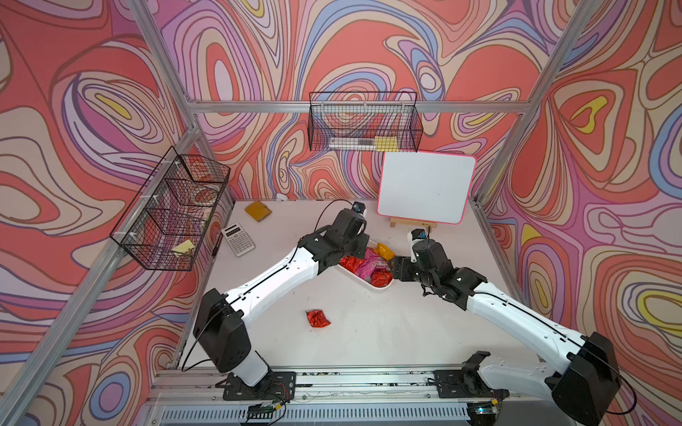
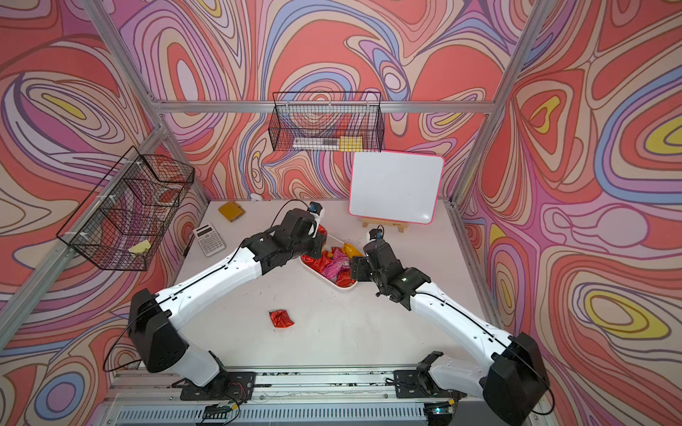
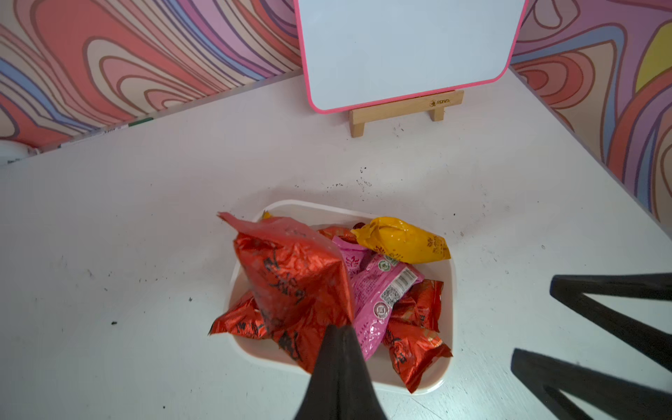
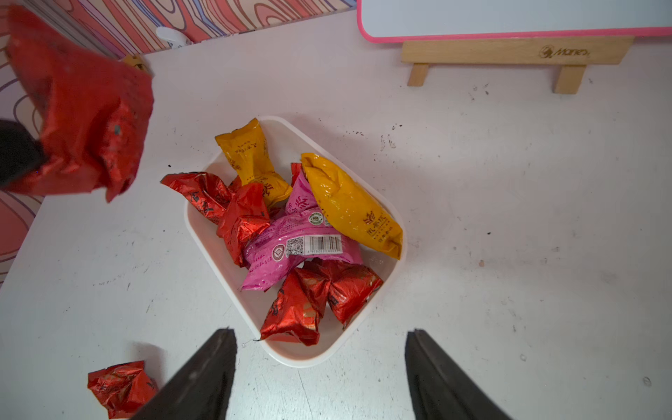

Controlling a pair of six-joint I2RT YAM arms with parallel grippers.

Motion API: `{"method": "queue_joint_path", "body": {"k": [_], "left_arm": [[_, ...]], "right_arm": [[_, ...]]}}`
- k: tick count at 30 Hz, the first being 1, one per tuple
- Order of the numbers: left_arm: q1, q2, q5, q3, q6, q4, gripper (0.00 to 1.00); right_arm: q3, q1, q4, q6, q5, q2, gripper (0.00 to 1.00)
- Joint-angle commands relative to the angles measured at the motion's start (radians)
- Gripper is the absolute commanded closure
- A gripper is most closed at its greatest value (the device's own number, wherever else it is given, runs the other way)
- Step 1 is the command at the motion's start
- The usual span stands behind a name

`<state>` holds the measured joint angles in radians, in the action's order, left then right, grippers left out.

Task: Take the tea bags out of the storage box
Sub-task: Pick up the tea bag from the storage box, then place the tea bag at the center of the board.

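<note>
While the left end effector [image 3: 336, 331] pinches 1 red tea bag [image 3: 291, 269], the right end effector [image 4: 320, 336] gapes empty near the whiteboard [image 1: 426, 188].

Swirl-patterned walls [image 1: 332, 44]; aluminium frame [image 1: 258, 107]; white tabletop [image 1: 387, 332]; wire baskets [image 1: 363, 121]; whiteboard [image 1: 426, 191] on wooden easel [image 1: 413, 223].

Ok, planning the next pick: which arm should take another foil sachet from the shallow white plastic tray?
Probably right. The right hand is open and empty, poised by a corner of the white tray; the left hand is shut on a crinkly red foil sachet, held aloft.
</note>
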<state>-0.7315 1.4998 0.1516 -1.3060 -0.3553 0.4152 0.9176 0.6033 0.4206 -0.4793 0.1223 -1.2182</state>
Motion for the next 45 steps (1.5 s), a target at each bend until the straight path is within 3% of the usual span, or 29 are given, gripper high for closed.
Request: {"method": "queue_joint_path", "body": {"k": [1, 7, 15, 22, 24, 27, 33, 37, 45], "left_arm": [[0.007, -0.146, 0.069, 0.181, -0.215, -0.06, 1.0], [0.02, -0.411, 0.149, 0.544, -0.47, -0.172, 1.0], [0.088, -0.487, 0.068, 0.848, -0.66, -0.359, 1.0], [0.092, -0.485, 0.089, 0.912, -0.718, -0.334, 0.98], [0.092, -0.496, 0.093, 0.919, -0.724, -0.326, 0.87], [0.093, -0.532, 0.102, 0.911, -0.715, -0.295, 0.6], [0.096, -0.651, 0.151, 0.867, -0.668, -0.202, 0.37], [0.11, -0.717, 0.154, 0.852, -0.668, -0.186, 0.32], [0.159, -0.751, 0.089, 0.864, -0.715, -0.225, 0.32]], "right_arm": [[0.045, -0.003, -0.028, 0.041, -0.081, -0.046, 0.25], [0.102, -0.003, -0.077, 0.042, -0.204, -0.166, 0.27], [0.206, -0.001, -0.107, 0.045, -0.275, -0.355, 0.29], [0.29, 0.002, -0.123, 0.082, -0.284, -0.459, 0.3], [0.314, 0.005, -0.121, 0.098, -0.286, -0.479, 0.3], [0.349, 0.01, -0.123, 0.122, -0.301, -0.512, 0.31], [0.418, 0.036, -0.152, 0.15, -0.314, -0.608, 0.33], [0.485, 0.049, -0.164, 0.167, -0.312, -0.678, 0.33], [0.609, 0.051, -0.153, 0.215, -0.277, -0.819, 0.37]]}}
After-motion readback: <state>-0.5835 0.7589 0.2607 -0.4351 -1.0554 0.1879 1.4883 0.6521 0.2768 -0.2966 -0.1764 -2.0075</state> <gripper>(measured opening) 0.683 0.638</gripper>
